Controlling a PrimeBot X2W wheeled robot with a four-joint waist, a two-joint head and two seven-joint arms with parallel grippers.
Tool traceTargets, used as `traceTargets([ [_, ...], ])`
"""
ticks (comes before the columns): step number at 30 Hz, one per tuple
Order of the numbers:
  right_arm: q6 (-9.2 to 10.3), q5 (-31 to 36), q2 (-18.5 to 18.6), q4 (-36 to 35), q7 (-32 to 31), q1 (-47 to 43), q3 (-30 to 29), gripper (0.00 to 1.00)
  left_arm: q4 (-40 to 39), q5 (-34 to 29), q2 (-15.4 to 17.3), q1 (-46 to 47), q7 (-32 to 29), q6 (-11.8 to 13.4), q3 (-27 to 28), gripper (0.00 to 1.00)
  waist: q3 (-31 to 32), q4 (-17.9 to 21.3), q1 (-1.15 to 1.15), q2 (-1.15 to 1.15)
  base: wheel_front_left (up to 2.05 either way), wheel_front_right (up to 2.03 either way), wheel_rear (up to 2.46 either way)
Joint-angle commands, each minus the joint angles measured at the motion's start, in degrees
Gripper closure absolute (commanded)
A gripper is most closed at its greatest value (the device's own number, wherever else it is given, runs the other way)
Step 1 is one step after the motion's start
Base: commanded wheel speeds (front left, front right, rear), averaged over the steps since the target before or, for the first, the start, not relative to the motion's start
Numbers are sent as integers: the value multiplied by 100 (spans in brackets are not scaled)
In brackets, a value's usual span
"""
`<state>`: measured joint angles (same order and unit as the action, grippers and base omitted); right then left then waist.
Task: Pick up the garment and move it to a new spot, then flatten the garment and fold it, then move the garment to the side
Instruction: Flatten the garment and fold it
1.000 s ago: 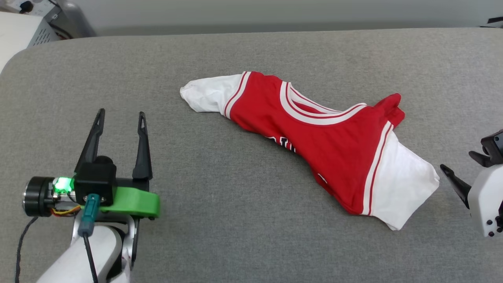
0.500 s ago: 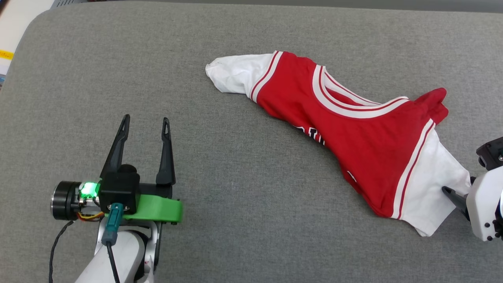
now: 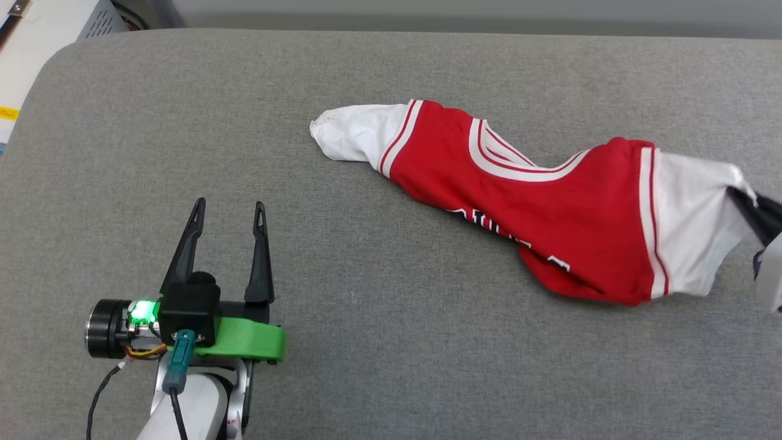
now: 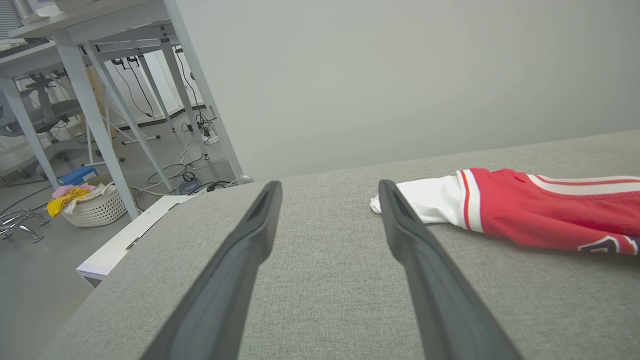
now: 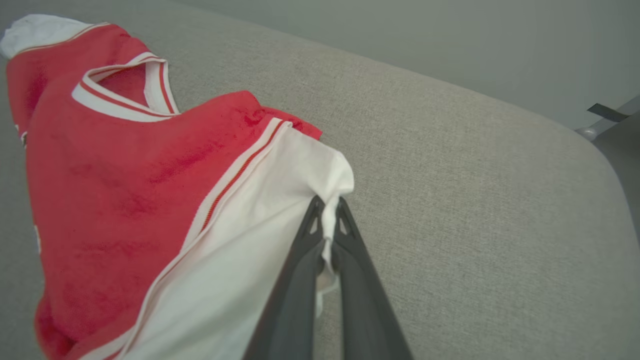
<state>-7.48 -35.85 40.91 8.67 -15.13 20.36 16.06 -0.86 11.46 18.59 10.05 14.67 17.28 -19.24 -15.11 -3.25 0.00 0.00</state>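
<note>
The garment is a red jersey T-shirt with white sleeves and striped collar, lying rumpled across the grey padded surface. My right gripper at the right edge of the head view is shut on the edge of the garment's white right sleeve; the right wrist view shows its tips pinching that white cloth and the garment stretching away. My left gripper stands open at the lower left, well apart from the garment. In the left wrist view the left gripper points toward the other white sleeve of the garment.
The grey surface has a rounded corner at the upper left, with white equipment beyond it. In the left wrist view, white desk legs, floor cables and a basket of cloths stand off the surface's far edge.
My right gripper has shut on the white sleeve and pulled it up and to the right, stretching the garment out. The head camera has shifted. My left gripper stays open in place.
</note>
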Motion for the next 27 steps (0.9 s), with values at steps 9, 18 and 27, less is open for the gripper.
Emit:
traceTargets([
  [9, -1, 262, 11, 340, -136, 899, -935, 100, 29, -292, -293, 80, 32, -336, 208, 0, -319, -166, 0, 0, 0, 0, 0],
  [18, -1, 528, -248, 2153, -299, 1156, -1067, 100, 105, -502, -571, 183, 32, -532, 383, 0, -611, -379, 0, 0, 0, 0, 0],
  [27, -1, 465, -474, 3242, -209, 1011, -655, 100, 197, -630, -704, 210, 33, -704, 568, 0, -571, -339, 0, 0, 0, 0, 0],
])
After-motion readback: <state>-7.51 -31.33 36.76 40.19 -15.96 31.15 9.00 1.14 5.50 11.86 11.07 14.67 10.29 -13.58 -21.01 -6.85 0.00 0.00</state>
